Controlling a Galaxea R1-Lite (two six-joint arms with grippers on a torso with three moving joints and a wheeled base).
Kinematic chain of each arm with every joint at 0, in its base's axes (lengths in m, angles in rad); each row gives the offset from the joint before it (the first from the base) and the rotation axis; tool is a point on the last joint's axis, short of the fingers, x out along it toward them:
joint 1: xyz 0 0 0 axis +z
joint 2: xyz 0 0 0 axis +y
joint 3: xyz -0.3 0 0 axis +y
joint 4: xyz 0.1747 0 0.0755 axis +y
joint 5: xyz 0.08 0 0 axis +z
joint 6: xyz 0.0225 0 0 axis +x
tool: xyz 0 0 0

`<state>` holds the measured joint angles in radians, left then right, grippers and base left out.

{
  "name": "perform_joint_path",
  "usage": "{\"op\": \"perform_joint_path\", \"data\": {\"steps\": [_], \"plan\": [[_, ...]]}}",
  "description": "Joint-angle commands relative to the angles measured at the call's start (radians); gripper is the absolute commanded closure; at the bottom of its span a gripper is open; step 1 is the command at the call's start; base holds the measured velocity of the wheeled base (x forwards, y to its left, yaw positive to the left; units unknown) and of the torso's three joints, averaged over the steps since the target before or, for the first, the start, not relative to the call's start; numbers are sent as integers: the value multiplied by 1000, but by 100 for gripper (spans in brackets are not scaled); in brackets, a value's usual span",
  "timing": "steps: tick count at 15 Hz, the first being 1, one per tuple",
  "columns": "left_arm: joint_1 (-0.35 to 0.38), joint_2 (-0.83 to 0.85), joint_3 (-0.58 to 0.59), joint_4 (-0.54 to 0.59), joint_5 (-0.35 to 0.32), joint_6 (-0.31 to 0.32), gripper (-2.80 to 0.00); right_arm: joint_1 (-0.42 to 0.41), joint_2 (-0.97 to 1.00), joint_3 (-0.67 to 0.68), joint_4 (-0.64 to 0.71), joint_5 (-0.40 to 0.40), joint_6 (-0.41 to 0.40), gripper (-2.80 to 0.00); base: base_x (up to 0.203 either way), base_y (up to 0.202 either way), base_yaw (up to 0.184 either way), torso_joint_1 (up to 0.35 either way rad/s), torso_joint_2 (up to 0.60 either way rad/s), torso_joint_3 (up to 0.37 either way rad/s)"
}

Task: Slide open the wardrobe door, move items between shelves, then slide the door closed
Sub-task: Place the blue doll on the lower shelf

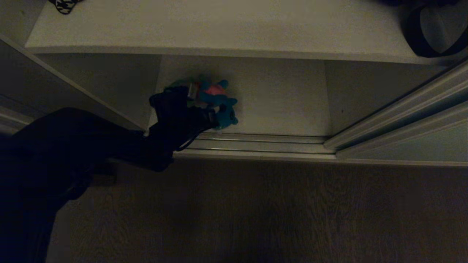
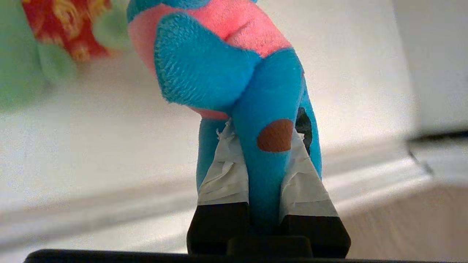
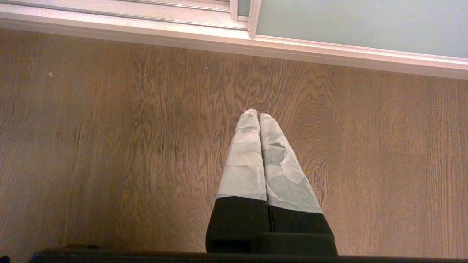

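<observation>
Left gripper pinching teal plush toy by a limb between taped fingers, body beyond the tips, over lower shelf. Green toy just beside. Right gripper pressed together (over wood floor).

Teal plush toy: fuzzy cloth, pink back. Green plush toy: soft cloth, red patch. Gripper fingers: wrinkled matt tape over black plastic. Floor: grained brown wood. Lower shelf: smooth matt white. Floor track: ribbed metal.
</observation>
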<state>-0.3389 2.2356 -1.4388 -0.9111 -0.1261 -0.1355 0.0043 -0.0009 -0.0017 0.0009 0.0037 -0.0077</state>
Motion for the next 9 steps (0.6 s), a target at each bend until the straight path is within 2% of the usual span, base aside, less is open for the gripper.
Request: {"op": "perform_joint_path", "data": {"steps": [1, 5, 9], "plan": [[-2, 108, -95, -22, 17, 0, 0, 0, -1, 0, 1, 1, 0, 0, 0, 0, 0, 0, 0, 0], [-22, 213, -256, -33, 50, 2, 0, 0, -1, 0, 1, -1, 0, 0, 0, 0, 0, 0, 0, 0], [-78, 256, -320, -88, 98, 6, 0, 0, -1, 0, -1, -1, 0, 0, 0, 0, 0, 0, 0, 0]]}}
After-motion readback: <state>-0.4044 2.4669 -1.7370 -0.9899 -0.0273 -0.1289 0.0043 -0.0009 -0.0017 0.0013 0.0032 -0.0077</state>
